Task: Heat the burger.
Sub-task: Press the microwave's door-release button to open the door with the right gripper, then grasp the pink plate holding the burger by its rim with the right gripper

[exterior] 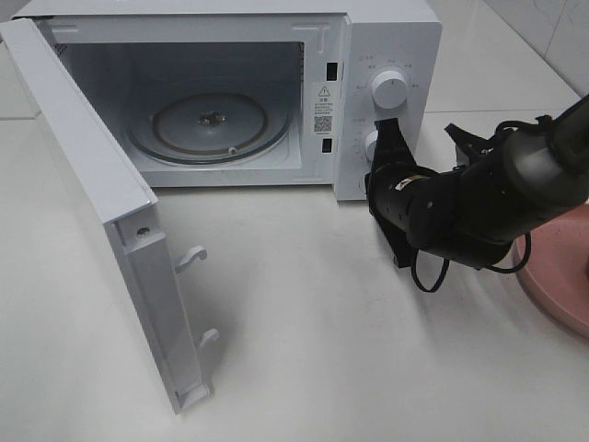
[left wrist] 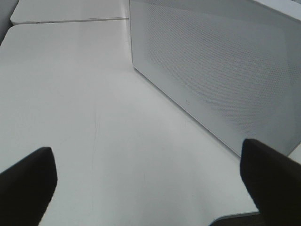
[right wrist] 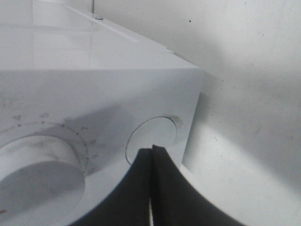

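The burger shows in no view. The white microwave [exterior: 386,37] stands at the back with its door [exterior: 92,184] swung wide open, and its glass turntable [exterior: 210,124] is bare. My right gripper [exterior: 386,138] is shut. In the right wrist view its closed tips [right wrist: 151,149] rest against a round flat button [right wrist: 160,132] on the control panel, beside a dial knob [right wrist: 37,165]. My left gripper [left wrist: 150,183] is open and empty over the table, beside the door's meshed outer face [left wrist: 225,70]. It is not in the exterior view.
A round pink plate [exterior: 561,276] lies at the right edge, partly hidden behind my right arm. The upper knob [exterior: 389,89] is on the panel above the gripper. The open door juts toward the front left, with latch hooks [exterior: 191,258] sticking out.
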